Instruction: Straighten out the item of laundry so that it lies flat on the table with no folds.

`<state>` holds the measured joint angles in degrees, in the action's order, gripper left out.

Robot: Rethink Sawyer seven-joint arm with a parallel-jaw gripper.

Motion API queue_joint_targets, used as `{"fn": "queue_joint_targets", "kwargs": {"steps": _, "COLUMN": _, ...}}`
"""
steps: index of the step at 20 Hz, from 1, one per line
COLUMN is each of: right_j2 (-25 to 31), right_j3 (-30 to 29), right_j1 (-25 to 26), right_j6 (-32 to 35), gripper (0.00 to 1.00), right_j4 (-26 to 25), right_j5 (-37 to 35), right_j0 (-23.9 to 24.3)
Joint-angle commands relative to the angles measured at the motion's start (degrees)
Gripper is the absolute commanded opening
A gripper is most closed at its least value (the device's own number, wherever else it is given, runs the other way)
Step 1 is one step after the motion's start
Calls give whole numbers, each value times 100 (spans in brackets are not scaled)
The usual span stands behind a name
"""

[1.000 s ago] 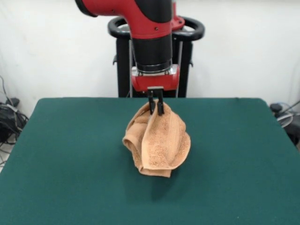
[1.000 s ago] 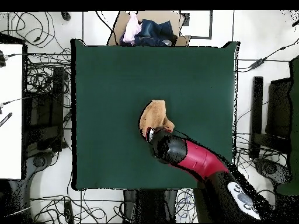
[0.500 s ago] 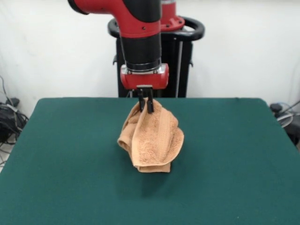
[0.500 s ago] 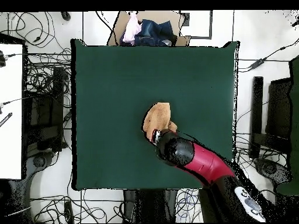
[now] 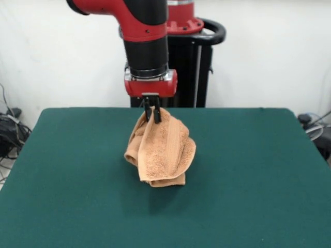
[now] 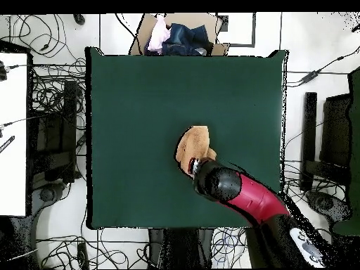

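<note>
One towel (image 5: 161, 150) in play, and it's up in the air: the gripper (image 5: 151, 114) has its jaws clamped on a pinch of the orange-tan cloth right at the upper edge. From the front view the towel hangs below the gripper in a bunched, folded drape, its layers curling round each other, with one flat woven band running down the front face. The lower end hangs clear of the green tabletop (image 5: 258, 170); a dark shadow sits directly beneath it. The red and black arm (image 5: 146, 36) stands nearly vertical over the cloth.

From overhead, the towel (image 6: 193, 144) shows as a small tan lump a little off the middle of the tabletop (image 6: 140, 105), toward the robot's side, half covered by the arm (image 6: 242, 193) reaching in at an angle. Beyond the far edge, a heap of other clothes (image 6: 176, 36) lies in a cardboard box.
</note>
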<state>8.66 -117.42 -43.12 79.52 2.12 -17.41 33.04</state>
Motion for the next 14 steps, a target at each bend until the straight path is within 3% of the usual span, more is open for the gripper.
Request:
{"fn": "queue_joint_targets", "kwargs": {"steps": 1, "right_j2": -237, "right_j3": 281, "right_j1": 146, "right_j6": 553, "gripper": 0, "right_j4": -219, "right_j5": -612, "right_j0": 95}}
{"fn": "queue_joint_targets", "kwargs": {"steps": 14, "right_j2": -196, "right_j3": 637, "right_j1": 58, "right_j6": 243, "gripper": 0, "right_j4": -613, "right_j5": -1212, "right_j0": 419}}
